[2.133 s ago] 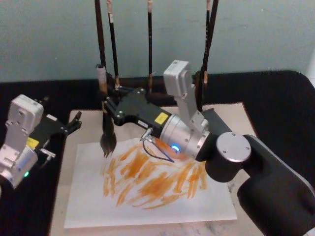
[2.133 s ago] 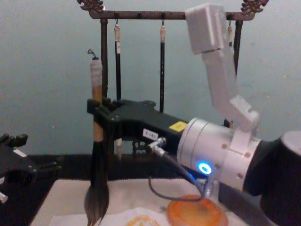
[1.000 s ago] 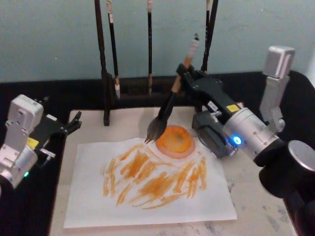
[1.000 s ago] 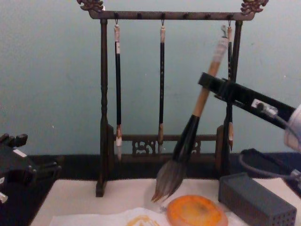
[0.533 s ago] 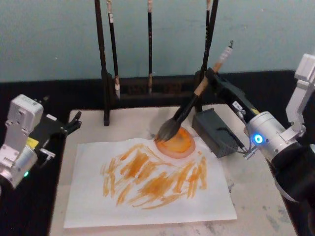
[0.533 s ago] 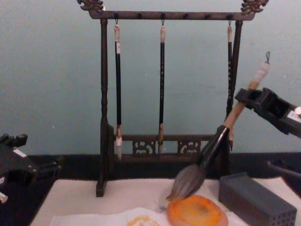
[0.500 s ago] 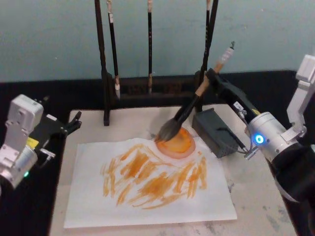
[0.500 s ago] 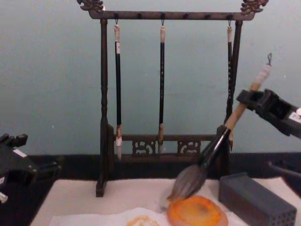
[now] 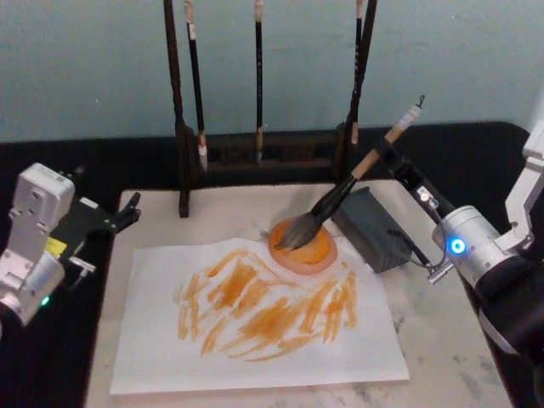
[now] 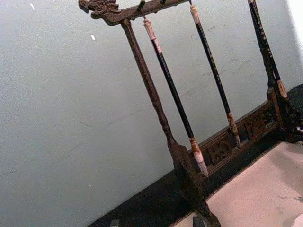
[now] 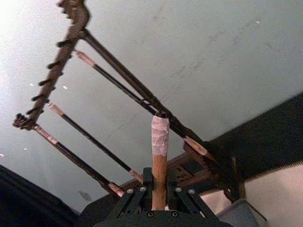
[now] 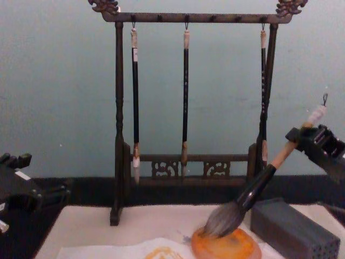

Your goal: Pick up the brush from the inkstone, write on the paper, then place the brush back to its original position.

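Observation:
The brush [image 9: 353,183] slants down to the left, its grey bristles [image 12: 220,224] resting on the round orange inkstone [image 9: 321,256] [image 12: 234,249]. My right gripper [image 9: 384,158] [image 12: 308,138] is shut on the tan handle near its white-taped end [image 11: 160,137], up and to the right of the dish. In front of the dish lies the white paper [image 9: 255,344] [image 12: 129,251], streaked with orange strokes. Over the black table edge at the left, my left gripper [image 9: 127,212] is parked open, holding nothing.
A dark wooden rack [image 9: 259,153] [image 12: 186,17] [image 10: 156,99] with three thin hanging brushes stands behind the mat. A grey perforated block [image 9: 371,226] [image 12: 294,231] sits just right of the dish, under the brush handle. The beige mat [image 9: 442,340] lies under the sheet.
My right gripper carried the brush from the paper's far left corner rightward to the dish, tilted it and lowered it until the bristles met the dish. The left arm stayed still.

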### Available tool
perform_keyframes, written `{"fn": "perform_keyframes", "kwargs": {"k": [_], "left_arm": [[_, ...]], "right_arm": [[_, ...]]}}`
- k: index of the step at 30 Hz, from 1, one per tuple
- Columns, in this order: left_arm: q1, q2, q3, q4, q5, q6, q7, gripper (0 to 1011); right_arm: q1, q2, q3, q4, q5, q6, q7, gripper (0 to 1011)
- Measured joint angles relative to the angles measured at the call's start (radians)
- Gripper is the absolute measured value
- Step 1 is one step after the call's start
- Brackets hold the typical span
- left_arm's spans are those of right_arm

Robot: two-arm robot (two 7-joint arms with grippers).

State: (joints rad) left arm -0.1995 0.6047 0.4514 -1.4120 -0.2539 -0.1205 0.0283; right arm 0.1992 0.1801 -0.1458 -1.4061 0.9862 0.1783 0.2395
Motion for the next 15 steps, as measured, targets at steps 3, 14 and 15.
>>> {"fn": "perform_keyframes", "kwargs": {"k": [3, 14, 15], "left_arm": [[0.0, 0.0, 0.0, 0.0, 0.0, 0.0, 0.0, 1001], [0.0, 0.0, 0.0, 0.0, 0.0, 0.0, 0.0, 1001], [0.0, 0.0, 0.0, 0.0, 0.0, 0.0, 0.0, 1001]], "right_arm": [[0.011, -0.002, 0.001, 0.027, 0.017, -0.001, 0.0, 175], [0.065, -0.004, -0.004, 0.129, 0.056, -0.017, -0.004, 175], [0.071, -0.004, -0.004, 0.14, 0.061, -0.018, -0.007, 175]]}}
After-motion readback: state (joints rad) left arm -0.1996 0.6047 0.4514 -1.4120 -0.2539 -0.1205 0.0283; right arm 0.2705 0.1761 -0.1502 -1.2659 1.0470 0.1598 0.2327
